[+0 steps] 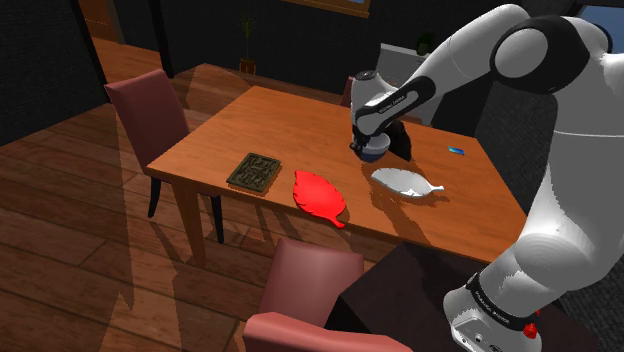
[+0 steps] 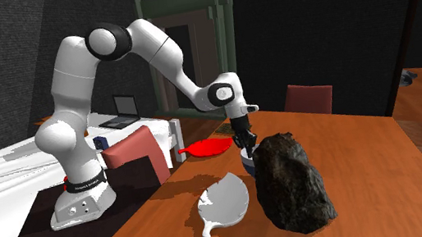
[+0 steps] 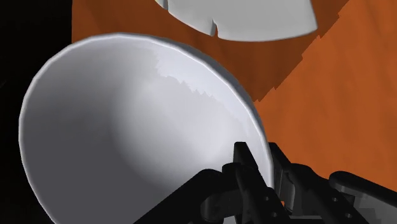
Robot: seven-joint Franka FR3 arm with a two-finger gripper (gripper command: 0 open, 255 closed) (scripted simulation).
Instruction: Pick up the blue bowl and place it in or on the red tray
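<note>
The gripper (image 3: pixel 262 164) pinches the bowl (image 3: pixel 127 127) by 1 wall, fingers nearly closed across its thin rim, just beside the rock (image 2: pixel 292 182) on the table (image 1: pixel 220 140). This off-centre hold on a smooth, pale, rounded shell may let it tip or slip on the way to the flat, red, leaf-shaped tray (image 1: pixel 320 197). The rough rock could snag it.

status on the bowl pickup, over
claw shut on bowl rim. bowl apart from red tray, not placed yet. dark rock and white leaf dish close by; way to tray looks open.
</note>
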